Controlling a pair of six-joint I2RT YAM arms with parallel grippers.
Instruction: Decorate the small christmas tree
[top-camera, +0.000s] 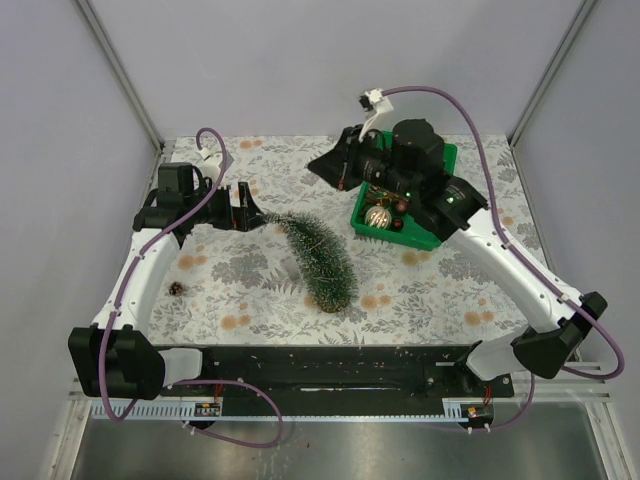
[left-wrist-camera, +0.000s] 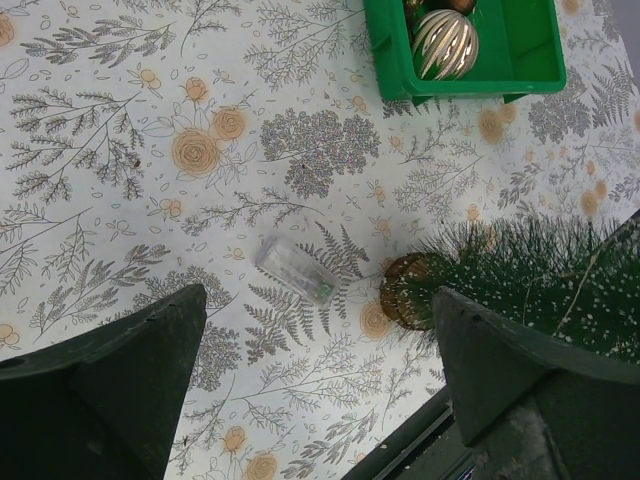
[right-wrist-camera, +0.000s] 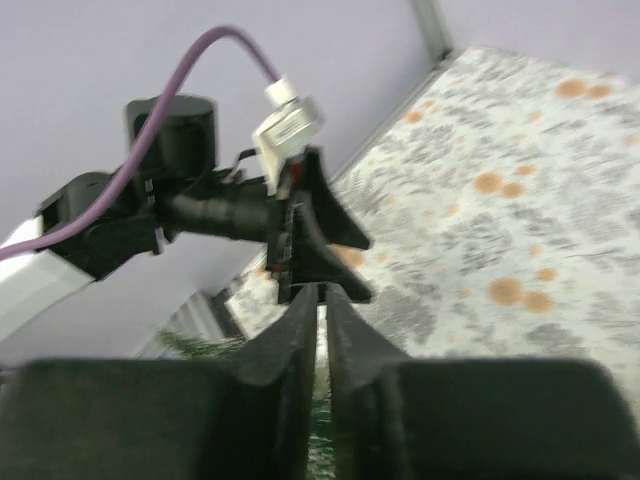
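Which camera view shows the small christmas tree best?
The top external view: the whole small christmas tree stands upright. The left wrist view shows only its wooden base and lower bristles; the right wrist view, only a blurred green sliver.

White links and black joints on left arm (top-camera: 135, 275) and right arm (top-camera: 510, 265), purple cables (top-camera: 475, 140) alongside. Dark wedge fingers (left-wrist-camera: 110, 390) on left gripper (left-wrist-camera: 318, 300) and right gripper (right-wrist-camera: 322, 300). White plug (top-camera: 375, 98) at 12 o'clock; black bases (top-camera: 115, 362) at 8 and 4.

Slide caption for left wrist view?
Open left gripper over the floral table, the small christmas tree standing upright nearby, gold ornament in the green bin beyond.
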